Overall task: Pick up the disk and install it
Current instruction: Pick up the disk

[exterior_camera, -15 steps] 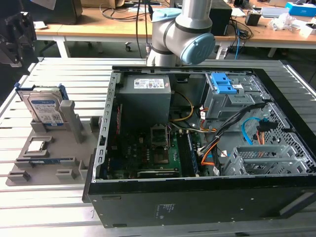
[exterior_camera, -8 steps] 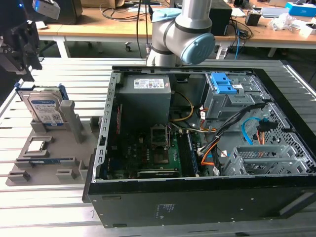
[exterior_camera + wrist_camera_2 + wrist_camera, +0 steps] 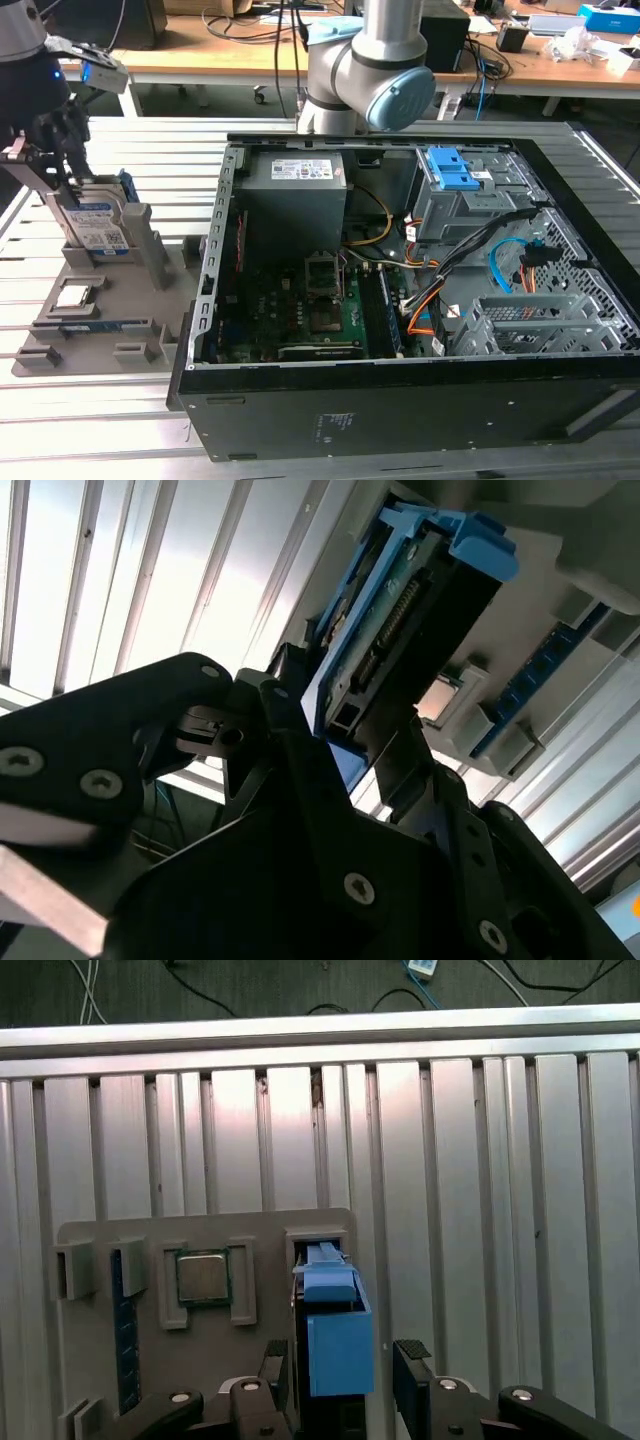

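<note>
The disk, a stiff, dense, knock-shy drive in its blue frame, stands on edge in a slot of the grey fixture on the slatted surface. The tool straddles its upper end with fingers spread, a gap showing on one side, clamping nothing. The flat faces look the safest hold. Beyond lies the open computer case.

Exterior view: high, angled down on case, tray. First wrist view: straight down onto disk. Second wrist view: closer, oblique. Both wrist views share disk, gripper.
</note>
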Action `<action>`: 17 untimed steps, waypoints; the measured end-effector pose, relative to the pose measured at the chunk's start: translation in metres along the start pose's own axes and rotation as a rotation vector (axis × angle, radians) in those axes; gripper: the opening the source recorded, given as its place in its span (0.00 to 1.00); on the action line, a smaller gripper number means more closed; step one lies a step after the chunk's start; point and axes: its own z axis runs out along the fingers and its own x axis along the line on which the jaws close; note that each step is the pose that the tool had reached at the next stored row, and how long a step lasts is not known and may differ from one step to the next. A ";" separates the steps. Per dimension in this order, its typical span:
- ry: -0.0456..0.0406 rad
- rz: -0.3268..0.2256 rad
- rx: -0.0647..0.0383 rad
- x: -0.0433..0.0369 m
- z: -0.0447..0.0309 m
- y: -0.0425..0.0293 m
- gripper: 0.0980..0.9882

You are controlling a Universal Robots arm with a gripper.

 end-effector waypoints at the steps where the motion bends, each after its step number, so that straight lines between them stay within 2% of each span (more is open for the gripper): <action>1: 0.0012 -0.005 0.000 0.0001 0.0042 -0.0001 0.50; 4: 0.0050 -0.029 0.000 0.0001 0.0115 -0.0008 0.50; 11: 0.0057 -0.039 0.000 0.0001 0.0127 -0.0019 0.50; 12: 0.0057 -0.039 0.000 0.0001 0.0127 -0.0019 0.48; 14: 0.0058 -0.039 0.000 0.0001 0.0127 -0.0019 0.30; 17: 0.0059 -0.039 0.000 0.0001 0.0127 -0.0019 0.30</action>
